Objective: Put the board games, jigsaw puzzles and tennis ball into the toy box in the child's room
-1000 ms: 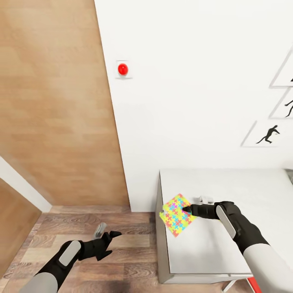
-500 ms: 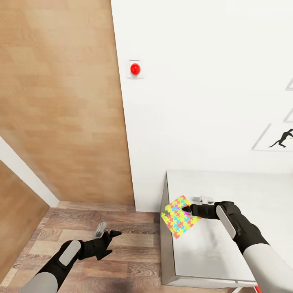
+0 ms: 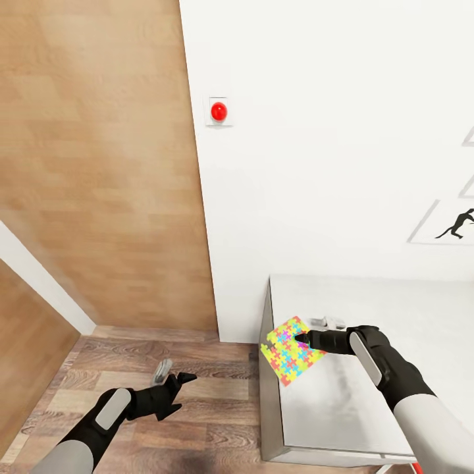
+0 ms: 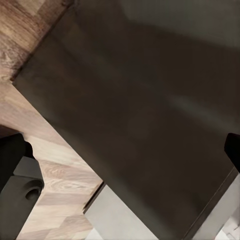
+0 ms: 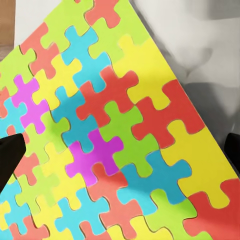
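A jigsaw puzzle (image 3: 289,352), a thin flat box in a bright puzzle-piece pattern, lies at the left end of the light grey table (image 3: 375,303) and juts over its edge. My right gripper (image 3: 309,330) is over the puzzle's far edge, one dark fingertip above the box and the other beside it. In the right wrist view the puzzle (image 5: 115,135) spreads between the right gripper's (image 5: 120,150) widely spaced fingertips; whether they touch it I cannot tell. My left gripper (image 3: 176,372) hangs open and empty over the wood floor (image 3: 217,395), left of the table.
A brown door (image 3: 99,164) stands at the left, and a white wall with a red button (image 3: 218,111) rises behind the table. A framed black silhouette (image 3: 454,227) hangs at the right. The left wrist view looks at a dark panel (image 4: 140,100) above floor planks.
The camera swung left between the oldest frame and half a second ago. The puzzle now overhangs the table's left edge more. Since half a second ago nothing has moved.
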{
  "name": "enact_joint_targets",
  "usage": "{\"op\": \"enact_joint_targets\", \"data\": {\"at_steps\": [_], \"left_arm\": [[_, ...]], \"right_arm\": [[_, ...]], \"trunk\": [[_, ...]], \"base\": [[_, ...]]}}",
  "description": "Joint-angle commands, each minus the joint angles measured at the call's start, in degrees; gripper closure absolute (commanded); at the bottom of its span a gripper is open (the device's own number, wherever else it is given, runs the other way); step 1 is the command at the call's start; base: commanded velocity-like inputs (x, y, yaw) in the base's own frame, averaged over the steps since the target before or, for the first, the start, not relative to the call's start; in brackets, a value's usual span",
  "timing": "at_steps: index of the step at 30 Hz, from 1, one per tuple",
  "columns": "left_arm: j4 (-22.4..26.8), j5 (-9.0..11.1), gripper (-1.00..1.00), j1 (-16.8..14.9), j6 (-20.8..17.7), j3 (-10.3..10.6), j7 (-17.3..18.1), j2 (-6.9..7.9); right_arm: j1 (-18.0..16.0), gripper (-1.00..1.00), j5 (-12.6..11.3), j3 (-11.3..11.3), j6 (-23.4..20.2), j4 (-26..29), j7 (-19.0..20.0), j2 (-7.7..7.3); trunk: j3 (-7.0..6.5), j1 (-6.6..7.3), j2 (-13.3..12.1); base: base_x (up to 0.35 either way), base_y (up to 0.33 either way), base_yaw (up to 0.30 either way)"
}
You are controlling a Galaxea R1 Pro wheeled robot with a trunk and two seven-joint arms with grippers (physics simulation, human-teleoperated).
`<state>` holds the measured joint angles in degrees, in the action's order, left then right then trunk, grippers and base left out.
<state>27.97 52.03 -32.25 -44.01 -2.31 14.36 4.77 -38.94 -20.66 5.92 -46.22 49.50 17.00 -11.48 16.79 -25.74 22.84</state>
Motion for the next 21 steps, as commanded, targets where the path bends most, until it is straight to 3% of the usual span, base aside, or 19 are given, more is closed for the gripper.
{"op": "enact_joint_targets", "data": {"at_steps": [1,11,21], "left_arm": [[-0.01,-0.11,-1.0,-0.05,-0.36,-0.24,0.14,-0.03],[-0.05,-0.1,-1.0,-0.07,-0.35,-0.25,0.14,-0.05],[0.04,-0.09,-1.0,-0.07,-0.28,0.01,0.2,-0.15]], "right_arm": [[0.01,-1.0,-0.17,0.14,-0.23,0.04,0.22,-0.03],[0.01,-1.0,-0.11,-0.02,-0.21,0.61,0.21,-0.1],[0.01,-1.0,-0.03,-2.63,-0.54,10.81,0.26,-0.32]], "trunk": [[0.11,-0.05,0.08],[0.11,-0.05,0.08],[0.11,-0.05,0.08]], "base": [[0.0,0.0,0.002],[0.0,0.0,0.001],[0.0,0.0,0.0]]}}
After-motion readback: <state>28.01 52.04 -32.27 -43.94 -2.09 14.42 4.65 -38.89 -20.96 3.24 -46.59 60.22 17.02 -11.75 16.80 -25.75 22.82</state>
